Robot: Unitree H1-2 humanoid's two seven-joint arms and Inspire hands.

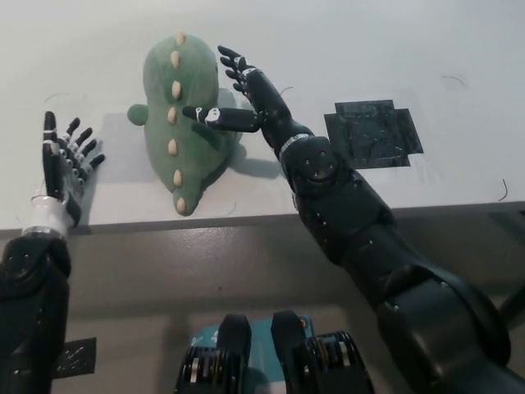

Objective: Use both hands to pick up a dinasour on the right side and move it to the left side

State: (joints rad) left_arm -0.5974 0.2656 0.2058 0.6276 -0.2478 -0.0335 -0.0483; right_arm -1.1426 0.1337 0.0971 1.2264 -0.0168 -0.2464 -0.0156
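Dinosaur (182,123) lies near table edge (246,215), free between spread, empty left hand (61,164) and right hand (246,94).

We see our left hand (61,164) at the picture's far left, raised with its palm facing inward and its fingers (51,139) spread apart and pointing up, holding nothing. Its white wrist sits just below, and the dark forearm drops steeply toward the lower left corner. Our right arm comes in from the bottom right as a thick black limb, narrowing past a rounded joint to the wrist. Our right hand (242,94) is open too, its fingers (232,64) fanned upward and away from us, while one digit sticks out sideways toward the left. The two hands are well apart from each other.
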